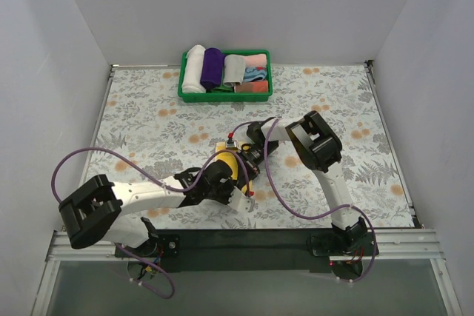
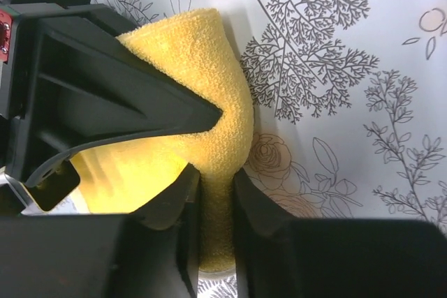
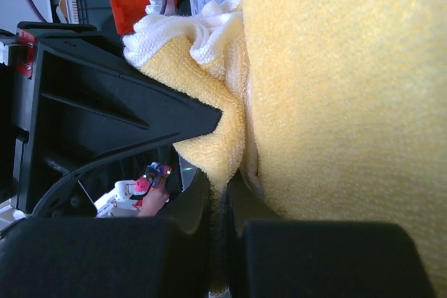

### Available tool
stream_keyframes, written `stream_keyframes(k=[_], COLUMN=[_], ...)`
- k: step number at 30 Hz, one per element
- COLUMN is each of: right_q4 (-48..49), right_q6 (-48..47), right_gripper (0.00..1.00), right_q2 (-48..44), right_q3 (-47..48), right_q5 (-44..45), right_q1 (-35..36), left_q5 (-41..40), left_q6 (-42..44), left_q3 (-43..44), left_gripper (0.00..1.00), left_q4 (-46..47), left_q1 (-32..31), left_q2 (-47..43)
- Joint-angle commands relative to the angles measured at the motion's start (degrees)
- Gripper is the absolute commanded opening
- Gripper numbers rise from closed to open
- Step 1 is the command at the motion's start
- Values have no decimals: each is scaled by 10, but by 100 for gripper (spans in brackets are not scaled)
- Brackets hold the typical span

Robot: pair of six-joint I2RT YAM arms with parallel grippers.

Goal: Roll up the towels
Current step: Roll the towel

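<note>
Mid bench (image 1: 148, 123), near the arm bases: gripping the yellow towel (image 1: 231, 166) from two sides.

Near side: clamped with the left hand (image 2: 215, 179), pressed onto a thick fold at one end of a half-formed roll. Probably done to pin that end so the wraps do not slip loose. Resting on the bench beyond the fingers (image 2: 258, 214).

Far side: nipped with the right hand (image 3: 220, 200), pressed almost together on a thin edge. Likely meant to keep the cloth taut while turning. Not yet a tidy roll.

Farther back, by the far edge: green basket (image 1: 226, 97), packed with a white roll (image 1: 194, 68), purple roll (image 1: 212, 66), grey roll (image 1: 234, 69) and folded cloths. Judging the rolls to be other towels, finished and stowed.
</note>
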Motion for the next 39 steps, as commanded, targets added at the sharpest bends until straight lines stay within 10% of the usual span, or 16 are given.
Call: stream_keyframes(k=[1,8,25,39], right_q4=[17,17,81,236], right_q6=[-21,21,-28,-103], right_gripper=[11,44,61,67], right_q2=[25,-40,-362,-461], right_q3=[-2,47,-77,-189], right_q5=[126,161,221,505], right_q1=[-11,-80,-173,103], left_q5=[61,206,477,460], left_q6=[-43,-60,17,65], left_q3=[15,61,293,435], left_gripper=[7,0,0,2], left_q4=[-126,-238,-479,-570], left_q1=[0,50,283,336], left_q2=[13,48,354,529])
